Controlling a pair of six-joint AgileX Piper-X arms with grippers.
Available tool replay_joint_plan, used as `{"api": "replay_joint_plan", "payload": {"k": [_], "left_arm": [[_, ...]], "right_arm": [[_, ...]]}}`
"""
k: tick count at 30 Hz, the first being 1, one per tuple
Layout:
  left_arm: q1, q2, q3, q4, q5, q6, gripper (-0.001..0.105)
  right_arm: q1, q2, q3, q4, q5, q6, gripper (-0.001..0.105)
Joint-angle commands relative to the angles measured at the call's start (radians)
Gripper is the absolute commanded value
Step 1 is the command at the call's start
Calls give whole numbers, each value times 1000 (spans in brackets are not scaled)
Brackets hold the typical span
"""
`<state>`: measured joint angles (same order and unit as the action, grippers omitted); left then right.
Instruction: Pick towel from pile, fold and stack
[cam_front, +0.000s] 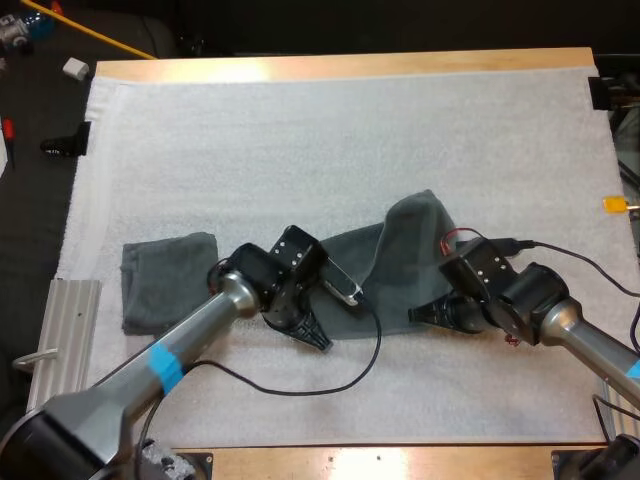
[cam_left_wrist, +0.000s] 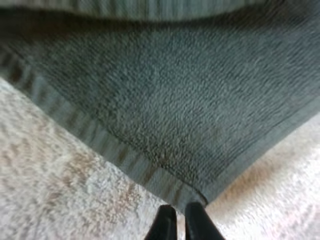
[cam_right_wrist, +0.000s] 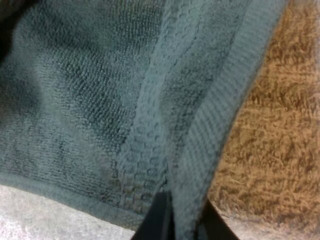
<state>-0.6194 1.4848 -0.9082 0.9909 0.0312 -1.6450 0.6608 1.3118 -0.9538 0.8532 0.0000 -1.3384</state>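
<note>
Both arms stoop to the towel (cam_front: 400, 235) — right gripper (cam_right_wrist: 182, 212) clamps its hem, left gripper (cam_left_wrist: 179, 210) — cannot tell.

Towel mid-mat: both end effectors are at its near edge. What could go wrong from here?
1. The left end effector meets the towel at the very tip of a corner. With so little cloth there, it may slip free on a lift.
2. The right end effector pinches a bunched hem, so the fold could come out skewed.
3. The folded towel lies close beside the left arm, and a sweep could disturb it.
</note>
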Motion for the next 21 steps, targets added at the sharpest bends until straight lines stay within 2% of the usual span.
{"api": "replay_joint_plan", "payload": {"k": [1, 4, 6, 7, 8, 9, 14, 21], "left_arm": [[-3, -49, -2, 19, -11, -3, 1], [-3, -54, -3, 24, 3, -1, 16], [-3, -51, -3, 14, 1, 2, 33], [-3, -51, 0, 12, 0, 5, 38], [-2, -55, 4, 9, 5, 8, 51], [-3, -60, 11, 2, 8, 8, 56], [-3, -53, 34, -25, 4, 5, 48], [-4, -12, 41, -51, 10, 2, 46]], "right_arm": [[2, -15, -6, 1, 4, -8, 0], [3, -17, -7, 0, 4, -6, 0], [-3, -11, -3, 8, 3, -8, 0], [-4, -12, -3, 8, 3, -8, 0], [-3, -10, -4, 10, 2, -10, 0], [-3, -11, -3, 9, 1, -11, 0], [-1, -6, -3, 10, 3, -8, 0], [-2, -7, -4, 12, 4, -8, 0]]}}
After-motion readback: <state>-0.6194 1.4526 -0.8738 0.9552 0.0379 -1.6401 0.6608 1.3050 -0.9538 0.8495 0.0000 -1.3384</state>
